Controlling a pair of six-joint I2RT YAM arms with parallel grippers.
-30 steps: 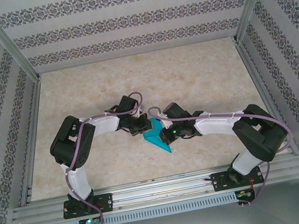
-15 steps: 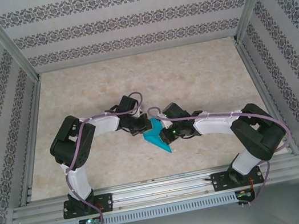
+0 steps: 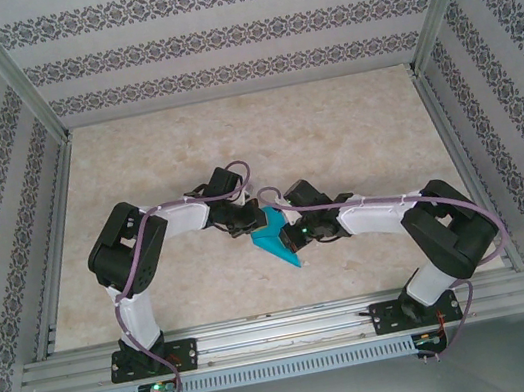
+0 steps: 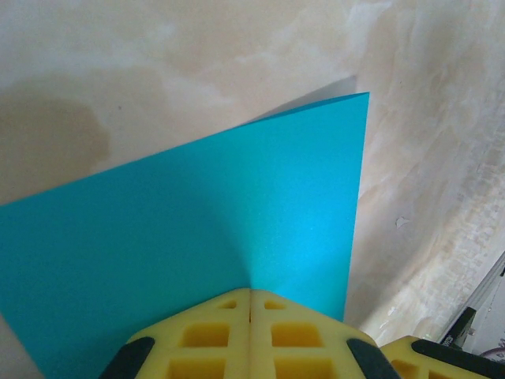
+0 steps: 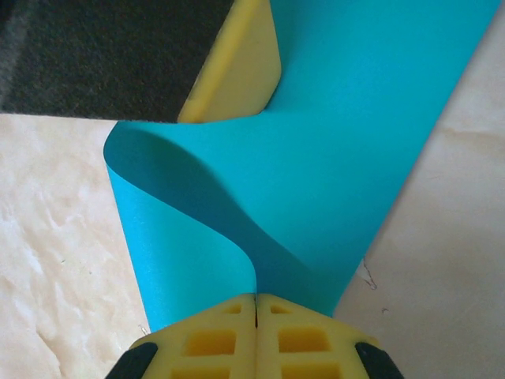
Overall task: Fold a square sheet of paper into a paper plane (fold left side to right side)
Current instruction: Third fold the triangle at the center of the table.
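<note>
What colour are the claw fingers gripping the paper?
Yellow fingers, black at the corners; right wrist view shows them best, shut on the teal paper.

1 paper sheet (image 3: 277,245) — 2 claws (image 4: 251,294) (image 5: 256,300) — 2 arms (image 3: 130,265) (image 3: 441,230).

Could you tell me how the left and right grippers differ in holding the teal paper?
The left gripper pinches a flat stretch of the thin teal-blue paper sheet; the right gripper pinches a part that curls over in a soft bend. The left gripper comes in from the left side, the right gripper from the right. Both have yellow jaws shut on the same sheet.
</note>
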